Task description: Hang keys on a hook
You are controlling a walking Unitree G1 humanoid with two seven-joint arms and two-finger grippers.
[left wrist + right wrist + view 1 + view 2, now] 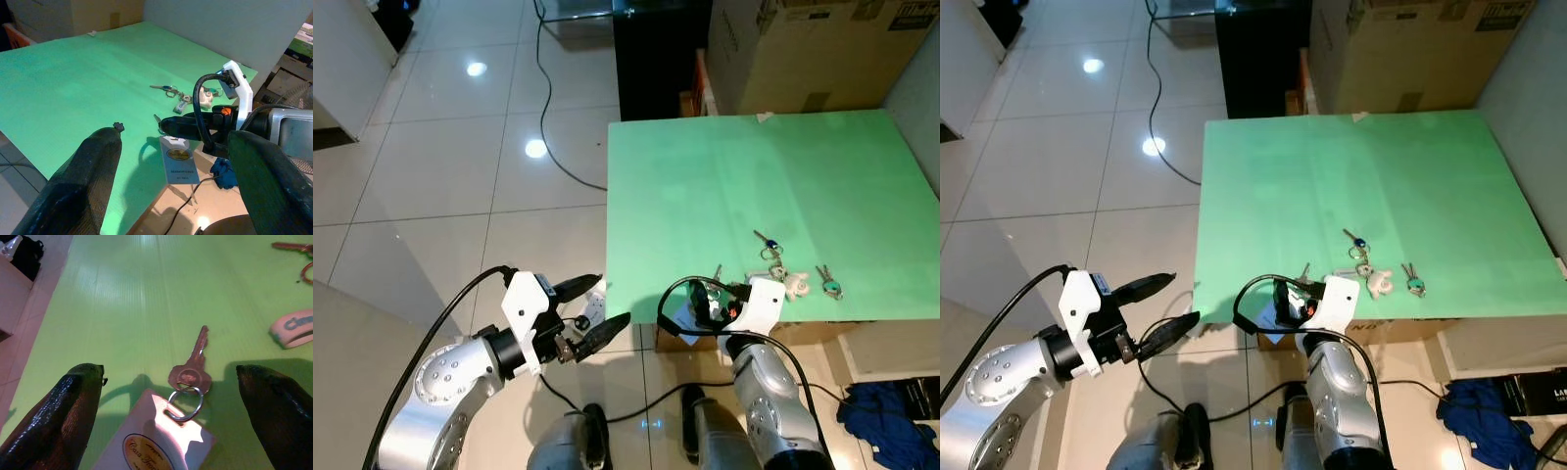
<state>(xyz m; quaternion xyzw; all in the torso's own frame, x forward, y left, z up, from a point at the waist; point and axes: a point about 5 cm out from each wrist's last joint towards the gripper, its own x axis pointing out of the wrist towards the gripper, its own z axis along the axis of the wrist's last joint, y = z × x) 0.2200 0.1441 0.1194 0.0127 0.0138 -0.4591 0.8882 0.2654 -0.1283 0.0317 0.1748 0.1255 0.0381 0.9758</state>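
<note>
The right gripper (171, 382), fingers spread, straddles the key (193, 364) and its tag (156, 443) at the table's (705, 186) near edge, lined up to pinch it; the left gripper (592, 311), also spread, waits aside.

A green table (724, 186) stands on a shiny tiled floor (460, 196). Keys (781, 266) and a tag (179, 165) lie near its front edge.

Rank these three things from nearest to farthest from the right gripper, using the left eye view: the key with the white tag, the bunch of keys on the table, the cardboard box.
1. The key with the white tag, at the near table edge, between the open fingers of the right gripper.
2. The bunch of keys, farther in and to the right.
3. The cardboard box, beyond the table's far edge.
</note>
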